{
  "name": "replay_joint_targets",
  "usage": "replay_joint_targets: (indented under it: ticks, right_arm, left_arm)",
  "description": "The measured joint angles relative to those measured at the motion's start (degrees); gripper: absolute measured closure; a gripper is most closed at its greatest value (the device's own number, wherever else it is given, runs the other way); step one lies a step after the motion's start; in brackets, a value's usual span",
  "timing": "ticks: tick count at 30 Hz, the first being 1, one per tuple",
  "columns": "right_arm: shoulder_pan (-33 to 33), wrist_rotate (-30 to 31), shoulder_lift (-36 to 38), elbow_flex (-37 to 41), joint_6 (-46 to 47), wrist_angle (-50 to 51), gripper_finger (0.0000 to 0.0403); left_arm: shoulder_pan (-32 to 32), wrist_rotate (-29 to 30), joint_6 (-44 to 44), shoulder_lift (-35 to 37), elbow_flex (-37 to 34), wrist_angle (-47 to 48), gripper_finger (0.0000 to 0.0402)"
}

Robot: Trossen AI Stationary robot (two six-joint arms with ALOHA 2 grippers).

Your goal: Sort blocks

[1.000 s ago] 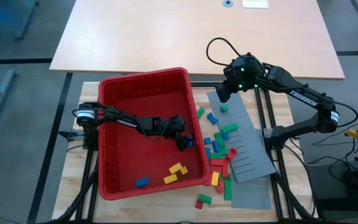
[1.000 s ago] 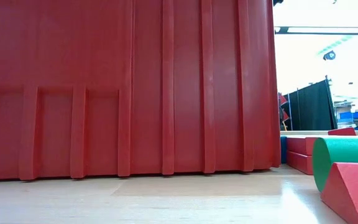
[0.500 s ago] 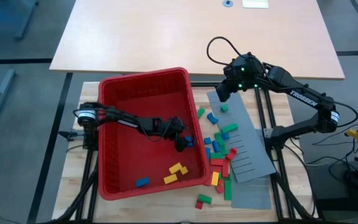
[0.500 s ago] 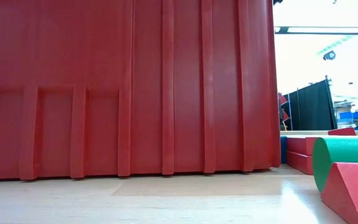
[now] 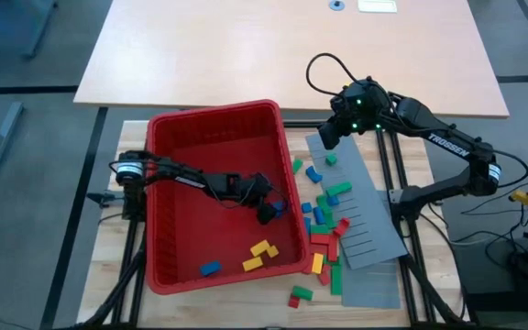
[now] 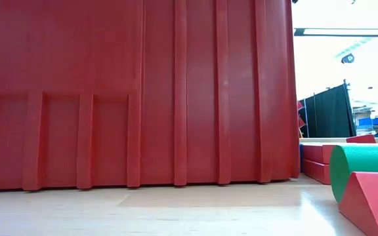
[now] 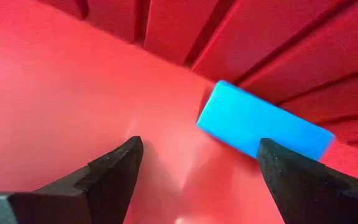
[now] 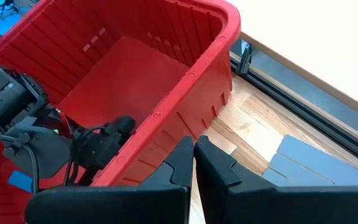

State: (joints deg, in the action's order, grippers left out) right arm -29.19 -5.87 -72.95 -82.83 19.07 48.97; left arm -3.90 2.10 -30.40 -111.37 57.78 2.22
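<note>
One small blue rectangular block [image 7: 263,127] lies on the floor of the big red plastic bin [image 5: 186,128], against its ribbed wall, just ahead of my left hand [image 7: 197,180], whose fingers stand apart and empty. I judge the block is not yet grasped; next I must close my left hand on it. Right hand [image 5: 330,136] waits, pinched together, above the grey slotted panel [image 5: 360,215]. Compared with a second ago, the left hand sits slightly further back.
</note>
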Motion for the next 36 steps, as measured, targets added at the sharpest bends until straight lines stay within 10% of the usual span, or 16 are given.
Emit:
replay_joint_targets:
  ticks: [13, 36]
  right_arm:
    - [0.0, 0.0, 0.0, 0.0, -0.7, 0.1, 0.0403]
    - [0.0, 0.0, 0.0, 0.0, -1.2, 0.1, 0.0403]
  left_arm:
    - [0.1, 7.9, -1.6, 7.0, -0.8, 21.2, 0.0092]
    - [-0.6, -0.2, -17.4, 16.0, 0.3, 10.8, 0.0092]
